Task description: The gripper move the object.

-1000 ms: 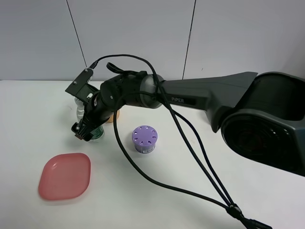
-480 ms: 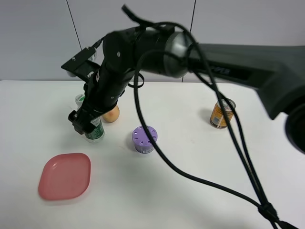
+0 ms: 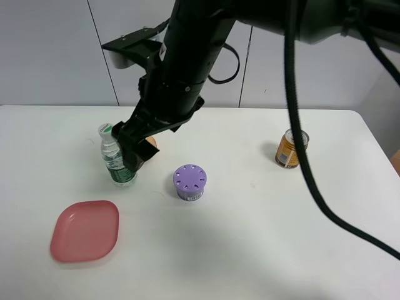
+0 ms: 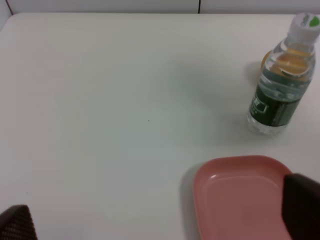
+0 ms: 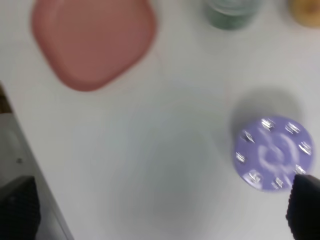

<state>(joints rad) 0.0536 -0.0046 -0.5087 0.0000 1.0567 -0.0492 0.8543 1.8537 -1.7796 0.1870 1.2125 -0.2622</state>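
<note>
The clear water bottle (image 3: 116, 160) with green label and white-green cap stands upright on the white table, left of centre. My right gripper (image 3: 136, 156) hangs just to its right on the raised black arm, apart from it. In the right wrist view the right gripper (image 5: 160, 207) is open and empty, looking down on the table with the bottle (image 5: 231, 11) at the picture's edge. The left wrist view shows the bottle (image 4: 278, 95) standing free, and my left gripper (image 4: 160, 220) is open and empty, well short of it.
A pink plate (image 3: 85, 229) lies near the front left, close in front of the bottle. A purple round container (image 3: 189, 182) stands right of the bottle. A small orange fruit (image 3: 151, 144) sits behind the gripper. An orange drink can (image 3: 291, 149) stands at the right.
My right gripper was open beside the bottle a second ago; the arm has risen and swung upward. The bottle stays standing at about the same spot.
</note>
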